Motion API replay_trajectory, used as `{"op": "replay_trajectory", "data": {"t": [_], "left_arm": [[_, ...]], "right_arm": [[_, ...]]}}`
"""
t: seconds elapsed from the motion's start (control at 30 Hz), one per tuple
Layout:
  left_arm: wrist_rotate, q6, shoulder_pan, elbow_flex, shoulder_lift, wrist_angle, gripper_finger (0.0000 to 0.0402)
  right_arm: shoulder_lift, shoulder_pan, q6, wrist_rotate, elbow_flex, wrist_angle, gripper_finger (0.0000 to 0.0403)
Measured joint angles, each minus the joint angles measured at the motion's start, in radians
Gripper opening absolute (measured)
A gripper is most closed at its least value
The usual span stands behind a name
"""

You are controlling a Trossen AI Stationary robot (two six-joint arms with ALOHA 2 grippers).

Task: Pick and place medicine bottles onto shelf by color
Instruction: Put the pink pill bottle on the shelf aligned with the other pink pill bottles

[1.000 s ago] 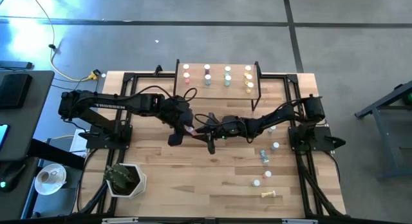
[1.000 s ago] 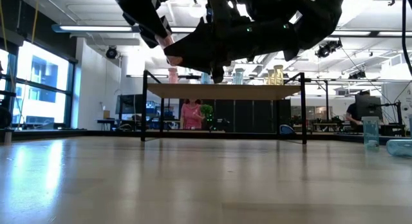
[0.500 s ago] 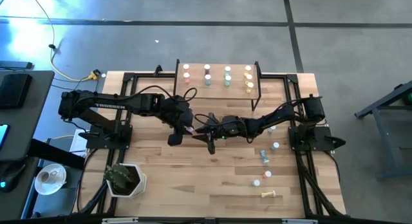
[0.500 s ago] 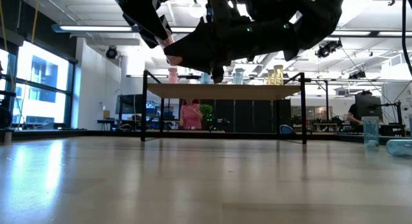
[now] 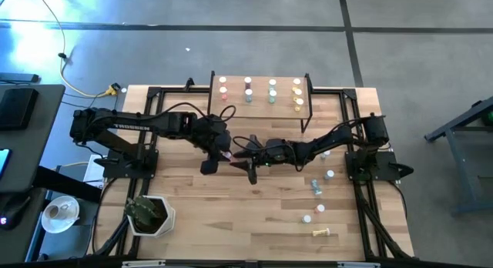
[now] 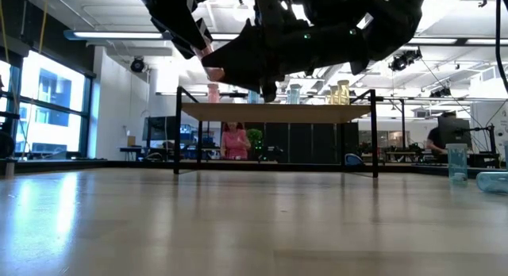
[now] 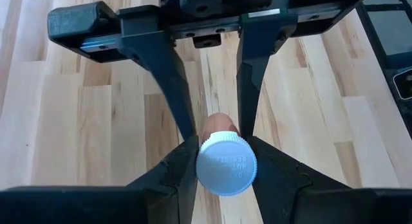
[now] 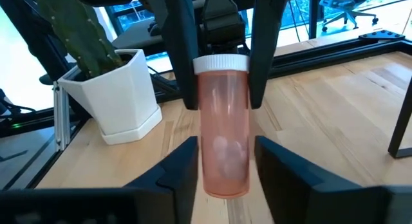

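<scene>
Your left tool (image 7: 222, 153) gripped the pink bottle (image 8: 222, 130) above mid-surface (image 5: 231, 214); right tool (image 8: 222, 163) stood opened around it. Several bottles sat on the shelf (image 5: 260, 106); several remained (image 5: 316, 187).

Pretty standard open lab space. Grey concrete floor (image 5: 231, 45) with dark seams running across it, and a yellow cable (image 5: 77, 83) snaking over it near the table. The butcher-block tabletop (image 5: 231, 214) has a white pot with a cactus (image 5: 149, 214) at one corner. Off to the side sits a dark desk (image 5: 19, 137). Big windows (image 6: 40, 109) let in bright daylight, there are strip lights (image 6: 119, 36) on the ceiling, and a person in pink (image 6: 235, 141) stands way in the back.
</scene>
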Motion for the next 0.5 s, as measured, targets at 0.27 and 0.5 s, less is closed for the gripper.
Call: {"op": "replay_trajectory", "data": {"t": [0.27, 0.5], "left_arm": [[-0.043, 0.0, 0.001, 0.0, 0.0, -0.016, 0.0115], [-0.128, 0.015, 0.01, 0.0, -0.001, -0.053, 0.0115]], "right_arm": [[-0.016, -0.009, 0.0, -0.003, -0.001, -0.038, 0.0202], [-0.103, -0.029, 0.011, -0.02, -0.001, -0.15, 0.0206]]}}
